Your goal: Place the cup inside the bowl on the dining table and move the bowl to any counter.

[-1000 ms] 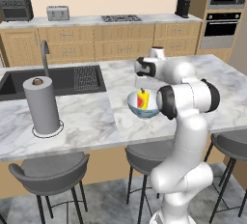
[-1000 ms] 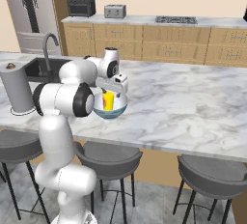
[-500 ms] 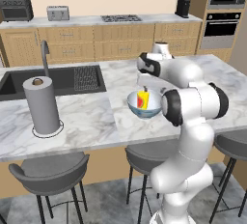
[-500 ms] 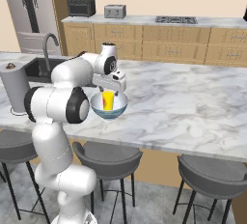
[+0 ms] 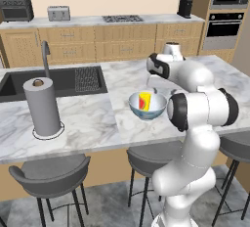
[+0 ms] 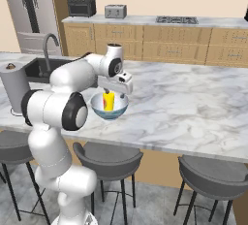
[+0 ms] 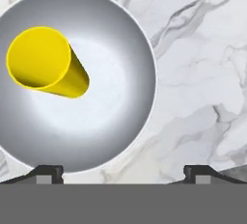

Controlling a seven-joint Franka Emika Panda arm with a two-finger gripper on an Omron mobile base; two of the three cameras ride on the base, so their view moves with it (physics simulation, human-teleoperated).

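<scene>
On the marble tabletop (image 5: 97,118) near its front edge sits the bowl (image 5: 147,106), the yellow cup (image 5: 145,101) leaning inside it. Just above and behind the bowl hangs the hand (image 6: 118,91), spread wide and holding nothing. Farther back from the bowl lies the dark sink (image 5: 53,81).

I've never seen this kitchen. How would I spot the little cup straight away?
Look at the big marble dining table with the dark sink, not the wall counter. Near its front edge, right of the paper towel roll, sits a round bowl, white inside. The cup stands in it: small, bright yellow with a red patch.
</scene>
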